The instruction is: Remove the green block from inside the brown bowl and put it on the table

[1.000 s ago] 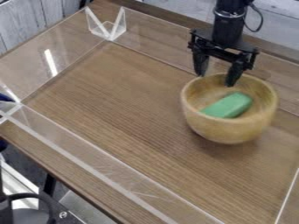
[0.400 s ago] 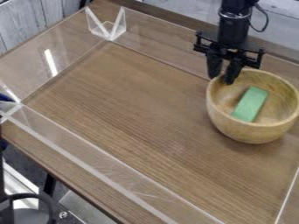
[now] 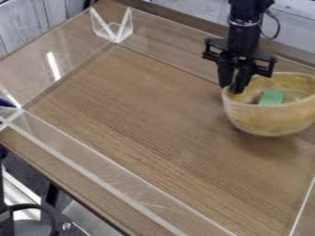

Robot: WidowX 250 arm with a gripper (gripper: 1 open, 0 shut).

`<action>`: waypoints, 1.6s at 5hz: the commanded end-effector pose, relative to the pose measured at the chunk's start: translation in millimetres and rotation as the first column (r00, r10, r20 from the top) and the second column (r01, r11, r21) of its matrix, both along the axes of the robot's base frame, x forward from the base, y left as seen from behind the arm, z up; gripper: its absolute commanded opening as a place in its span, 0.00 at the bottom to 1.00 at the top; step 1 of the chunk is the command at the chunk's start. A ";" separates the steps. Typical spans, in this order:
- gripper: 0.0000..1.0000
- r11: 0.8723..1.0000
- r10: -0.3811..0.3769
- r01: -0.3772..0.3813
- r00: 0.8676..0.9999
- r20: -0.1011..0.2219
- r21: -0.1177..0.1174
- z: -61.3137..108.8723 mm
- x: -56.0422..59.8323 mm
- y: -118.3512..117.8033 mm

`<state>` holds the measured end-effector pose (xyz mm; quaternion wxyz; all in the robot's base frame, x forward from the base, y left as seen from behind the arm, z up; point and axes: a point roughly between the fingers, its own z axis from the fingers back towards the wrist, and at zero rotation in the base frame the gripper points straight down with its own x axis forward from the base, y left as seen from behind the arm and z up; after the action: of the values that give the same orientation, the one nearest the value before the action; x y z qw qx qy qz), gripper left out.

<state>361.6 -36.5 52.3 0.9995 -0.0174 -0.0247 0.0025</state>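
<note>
The bowl (image 3: 272,109) sits far over at the right edge of the tabletop (image 3: 135,129), hard by the clear wall there, and it is tipped: its near-left rim rides high under the gripper while the opening faces up and to the right. To its left and toward the viewer the wood-grain surface lies open across most of its width, bounded by low clear walls (image 3: 74,157) along the near-left and far sides; a clear bracket (image 3: 113,26) stands in the far corner. The block (image 3: 274,96) lies inside the bowl, on its floor near the middle, just right of the gripper's fingers. The arm (image 3: 246,20) comes down from the top of the picture, close to vertical, with the gripper (image 3: 240,85) pointing straight down at the bowl's left rim. Its dark fingers stand close together, their tips at the rim; whether they pinch the rim wall or merely press on it cannot be told from this angle. They do not hold the block. Beyond the far wall, pale planks show at upper left; below the near edge, dark frame parts and cable.
</note>
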 end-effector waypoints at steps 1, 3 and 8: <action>0.00 1.000 0.010 -0.010 0.997 0.073 -0.013 15.2 5.1 -3.0; 0.00 0.998 0.062 -0.064 0.994 0.092 0.018 24.9 5.2 6.9; 0.00 0.976 0.193 -0.192 0.981 -0.007 0.108 14.8 -7.4 15.5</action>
<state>344.0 -21.1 49.5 0.9942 0.0415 0.0121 0.0986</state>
